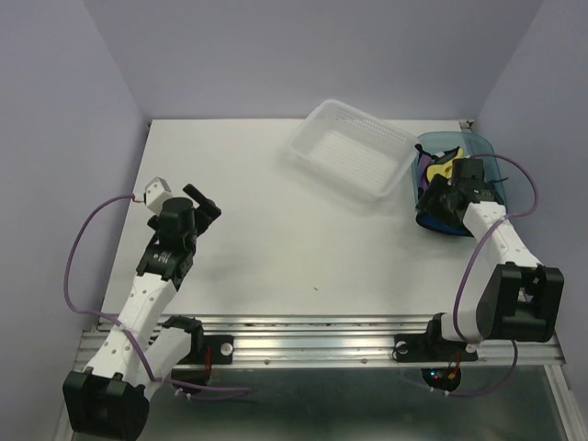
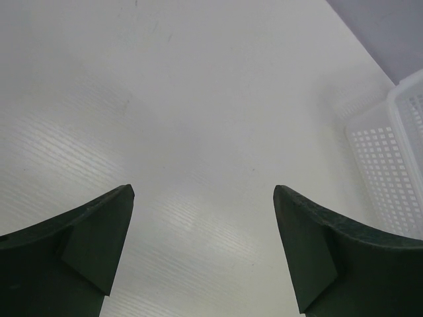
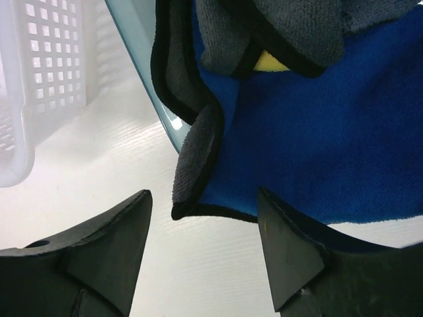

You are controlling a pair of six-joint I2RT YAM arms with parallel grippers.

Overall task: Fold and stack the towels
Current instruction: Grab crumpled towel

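Lilac walls [image 1: 55, 138] enclose a white ribbed table [image 1: 276, 248]. The left gripper [image 2: 203, 191] hovers over bare surface, jaws apart. A clear white slotted plastic basket [image 1: 354, 156] sits toward the back, just beside a translucent teal plastic bin [image 1: 501, 170]. The right gripper [image 3: 205, 195], jaws apart, faces the bright blue towel [image 3: 317, 145] draped over the bin's rim.

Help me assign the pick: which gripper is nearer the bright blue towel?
Right. The right gripper sits open at the edge of the bright blue towel, which drapes over the teal bin. The left gripper is far off across the table, beyond the white basket.
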